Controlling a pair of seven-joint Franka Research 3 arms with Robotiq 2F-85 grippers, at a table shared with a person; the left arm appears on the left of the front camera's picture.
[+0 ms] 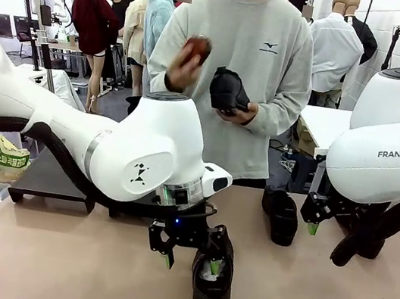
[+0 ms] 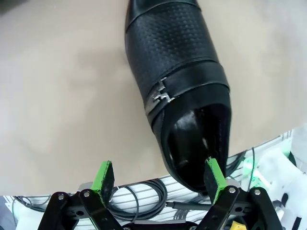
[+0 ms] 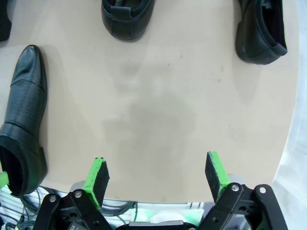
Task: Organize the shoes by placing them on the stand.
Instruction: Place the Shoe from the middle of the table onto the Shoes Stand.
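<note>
Shoe in hand for this step: the perforated black loafer [image 2: 177, 72] with a metal-trimmed strap lies on the tan table [image 2: 57, 96] near the robot's edge, its heel opening toward the left gripper [image 2: 158, 177]. That gripper's jaws are spread wide. One green pad [image 2: 214, 175] is at the heel end of the opening and the other is over bare table, so nothing is pinched yet.

You want the heel wall between the pads. I'd settle one finger inside the opening before you close, and grip low on the collar so the toe doesn't swing. The black stand [image 1: 53, 179] sits well off to the robot's left, so plan a clear carry.

The right gripper [image 3: 156, 175] is also spread and holds nothing. Its wrist view gives you a second shoe [image 3: 127, 17] and a third shoe [image 3: 261, 31] lying apart on the table. From the front you also see the person's hand [image 1: 233, 109] holding a fourth black shoe [image 1: 229, 89].
</note>
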